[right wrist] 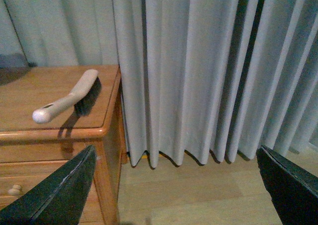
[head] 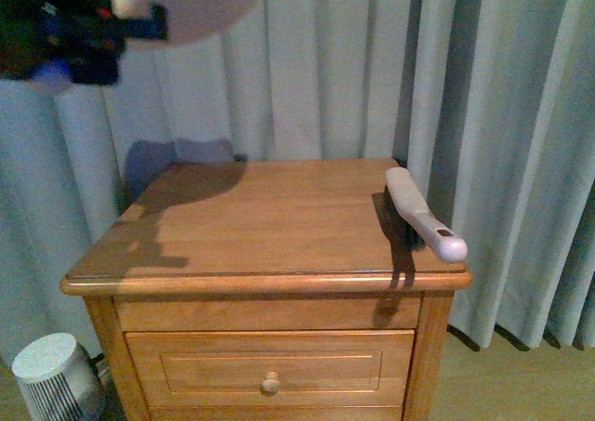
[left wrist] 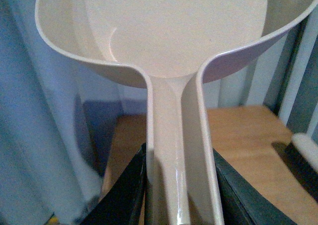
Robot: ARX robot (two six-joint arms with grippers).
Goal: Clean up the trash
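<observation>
No trash wad shows in any view; such paper should be light and soft, pinchable anywhere. The left claw [left wrist: 181, 185] grips the dustpan [left wrist: 169, 31] by its handle; the right claw [right wrist: 174, 195] gapes wide. The brush [head: 423, 215] lies at the counter's [head: 260, 217] three o'clock.

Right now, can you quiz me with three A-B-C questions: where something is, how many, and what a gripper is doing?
1. Where on the nightstand top is the brush? A left side B right edge C middle
2. How many knobs show on the drawer? A one B two C three
3. The left gripper is: A open, empty B hidden C shut on the dustpan handle
Answers: B, it lies by the right edge; A, one round knob shows; C, its fingers clamp the handle.
</observation>
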